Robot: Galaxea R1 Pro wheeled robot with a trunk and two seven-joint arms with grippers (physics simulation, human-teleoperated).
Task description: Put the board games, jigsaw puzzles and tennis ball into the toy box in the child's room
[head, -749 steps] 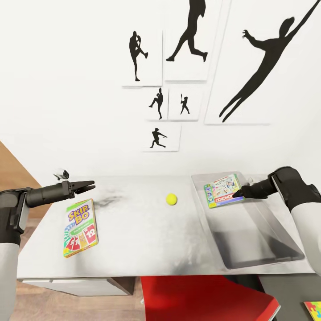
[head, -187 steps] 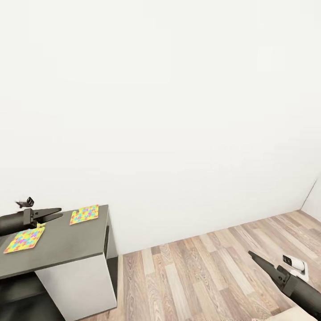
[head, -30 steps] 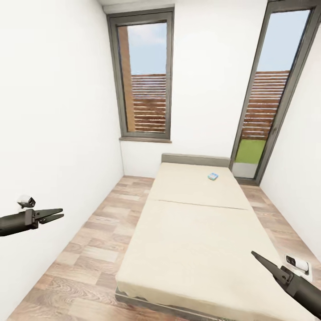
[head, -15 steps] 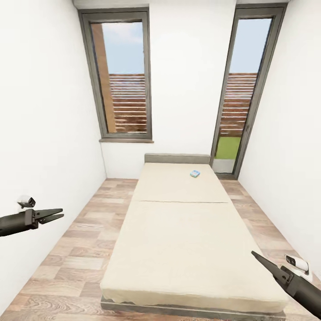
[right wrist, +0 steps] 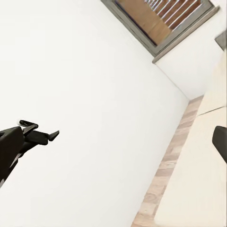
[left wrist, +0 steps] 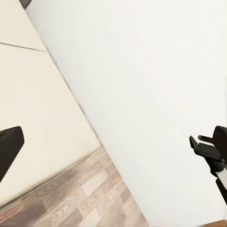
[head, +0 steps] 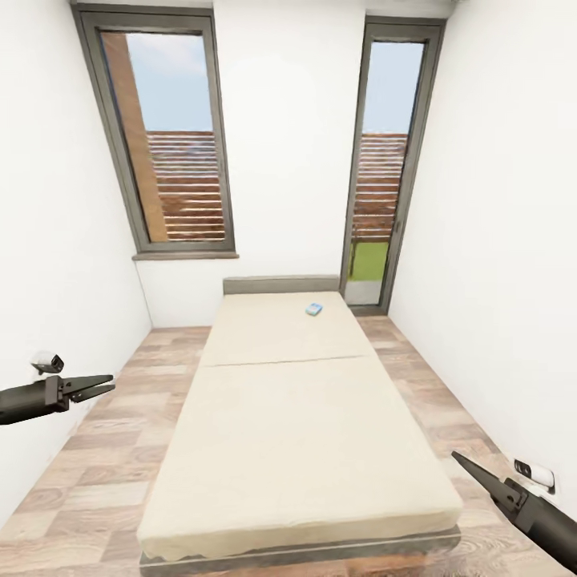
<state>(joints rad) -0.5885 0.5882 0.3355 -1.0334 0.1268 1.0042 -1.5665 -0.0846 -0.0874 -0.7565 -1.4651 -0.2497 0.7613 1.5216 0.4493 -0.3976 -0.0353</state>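
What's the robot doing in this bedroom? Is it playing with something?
Not playing right now. The robot faces the foot of the bed with nothing in either hand. Its left gripper is open and held out to the side, and its right gripper is low at the other side; I can't tell if that one is open. One small blue board game lies far up the bed near the headboard, out by the windows.

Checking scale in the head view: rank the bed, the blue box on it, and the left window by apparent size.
1. bed, though nearness inflates it
2. left window
3. blue box, far and tiny
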